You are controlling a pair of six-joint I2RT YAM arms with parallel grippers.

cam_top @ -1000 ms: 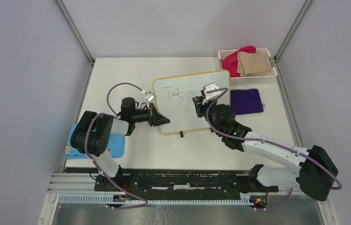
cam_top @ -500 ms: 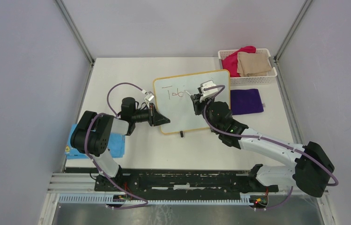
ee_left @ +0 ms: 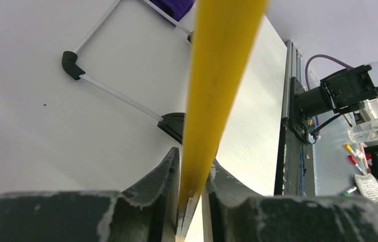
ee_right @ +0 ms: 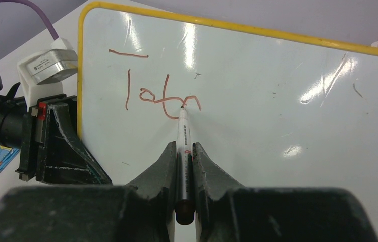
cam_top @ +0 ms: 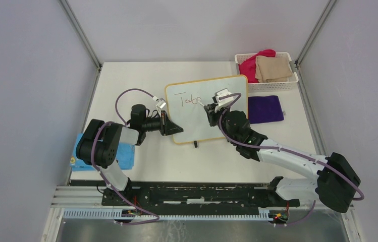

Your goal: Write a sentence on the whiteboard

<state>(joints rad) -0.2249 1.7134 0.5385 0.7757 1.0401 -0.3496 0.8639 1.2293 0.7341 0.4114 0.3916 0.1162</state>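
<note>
The whiteboard (cam_top: 199, 126), white with a yellow frame, stands tilted at the table's middle. My left gripper (cam_top: 169, 126) is shut on its left edge, and the yellow frame (ee_left: 217, 75) runs up between the fingers (ee_left: 169, 169) in the left wrist view. My right gripper (cam_top: 212, 109) is shut on a thin marker (ee_right: 182, 136). The marker's tip touches the whiteboard (ee_right: 287, 101) at the end of the sentence (ee_right: 159, 98). Only a few reddish-brown letters of it show, reading roughly "Toda" (cam_top: 187, 100).
A white basket (cam_top: 242, 56) holding pink and beige cloths sits at the back right, with a purple cloth (cam_top: 266, 109) in front of it. A blue cloth (cam_top: 125, 154) lies under the left arm. A small black foot (cam_top: 195, 145) sticks out at the board's near edge.
My right gripper has shifted slightly along the board with the marker, and another stroke has been added to the writing. The left gripper has not moved.
</note>
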